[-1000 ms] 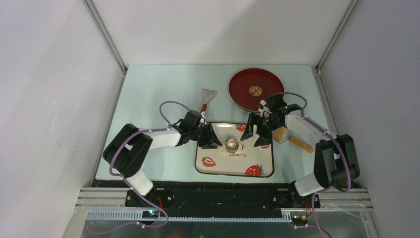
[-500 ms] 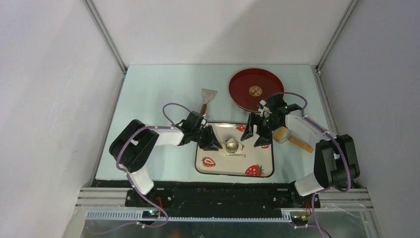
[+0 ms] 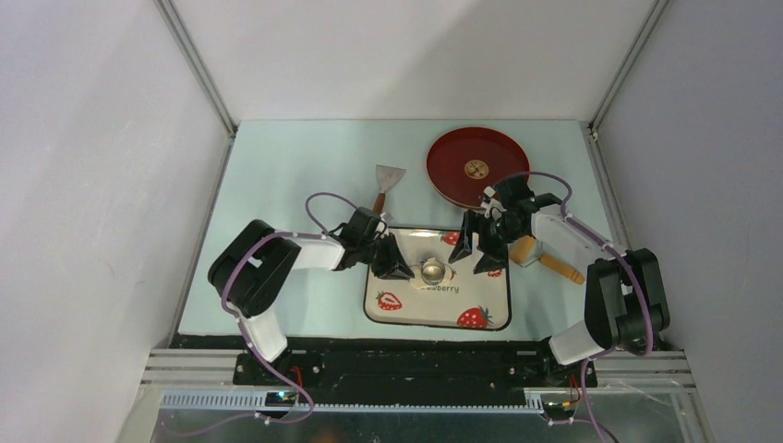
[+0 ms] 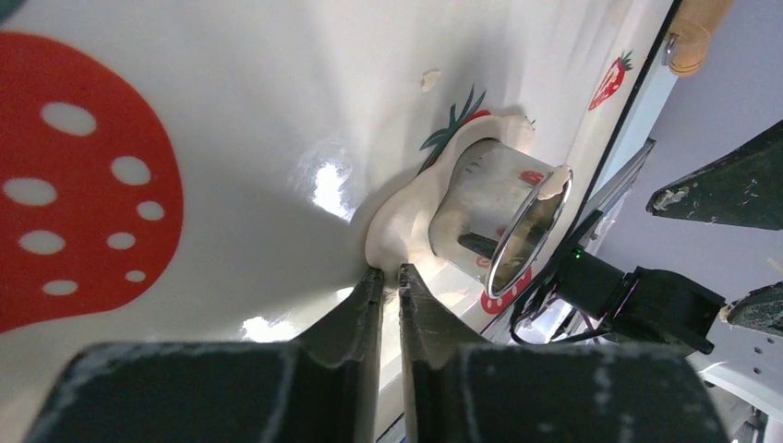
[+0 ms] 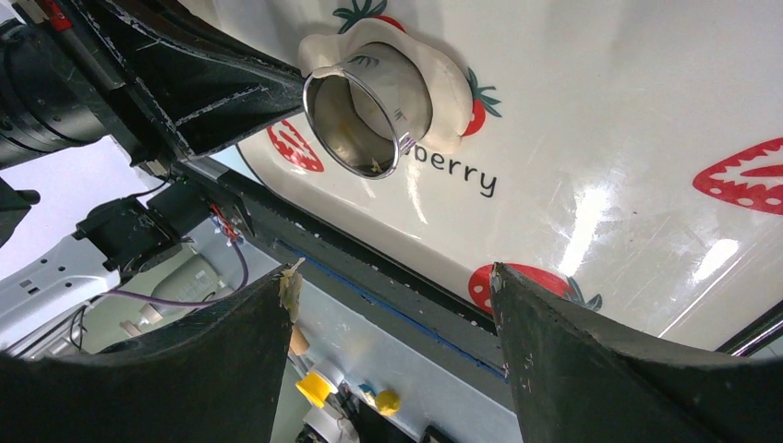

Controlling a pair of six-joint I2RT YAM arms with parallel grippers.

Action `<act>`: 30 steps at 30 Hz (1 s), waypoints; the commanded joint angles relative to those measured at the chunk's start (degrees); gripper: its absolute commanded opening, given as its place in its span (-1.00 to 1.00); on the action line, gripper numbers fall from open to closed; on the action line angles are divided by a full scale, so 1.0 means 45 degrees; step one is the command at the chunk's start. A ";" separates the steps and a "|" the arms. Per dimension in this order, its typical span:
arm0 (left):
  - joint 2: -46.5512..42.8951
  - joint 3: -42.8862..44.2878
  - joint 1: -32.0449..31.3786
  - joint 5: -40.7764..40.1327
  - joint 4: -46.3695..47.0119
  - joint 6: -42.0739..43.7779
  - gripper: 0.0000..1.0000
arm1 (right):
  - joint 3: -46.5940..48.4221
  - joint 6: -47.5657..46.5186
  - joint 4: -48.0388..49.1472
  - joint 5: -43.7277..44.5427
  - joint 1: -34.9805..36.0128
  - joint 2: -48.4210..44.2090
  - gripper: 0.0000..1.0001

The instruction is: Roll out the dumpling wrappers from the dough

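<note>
Mid-task stage: we are seeing the dough (image 4: 392, 221) lying flattened on the tray (image 3: 434, 309), with the cutter ring (image 4: 499, 226) standing in it. The left gripper (image 4: 389, 270), jaws nearly pressed together, is meeting the dough's edge; we cannot tell whether it is pinching. The right gripper (image 5: 395, 275) is hovering spread and empty. We judge that freeing the dumpling wrappers is yet to come.
</note>
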 commanded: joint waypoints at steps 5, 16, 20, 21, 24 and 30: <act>-0.0500 0.0230 -0.0090 -0.0275 0.0248 0.0499 -0.87 | -0.0006 -0.0270 -0.0004 0.0153 0.0128 0.0178 0.60; -0.1429 0.0488 -0.0121 0.0401 0.0254 0.0269 -0.95 | -0.0274 -0.0223 0.0206 0.0187 0.0284 0.0277 0.60; -0.1464 0.0452 -0.0119 0.0557 0.0254 0.0227 -0.96 | -0.0309 -0.0253 0.0197 0.0209 0.0306 0.0293 0.60; -0.1502 0.0456 -0.0136 0.0568 0.0254 0.0225 -0.96 | -0.0300 -0.0255 0.0208 0.0210 0.0315 0.0298 0.60; -0.1562 0.0473 -0.0172 0.0620 0.0254 0.0218 -0.98 | -0.0312 -0.0253 0.0226 0.0200 0.0332 0.0323 0.60; -0.1687 0.0584 -0.0247 0.0808 0.0254 0.0198 -0.97 | -0.0410 -0.0221 0.0301 0.0193 0.0412 0.0350 0.60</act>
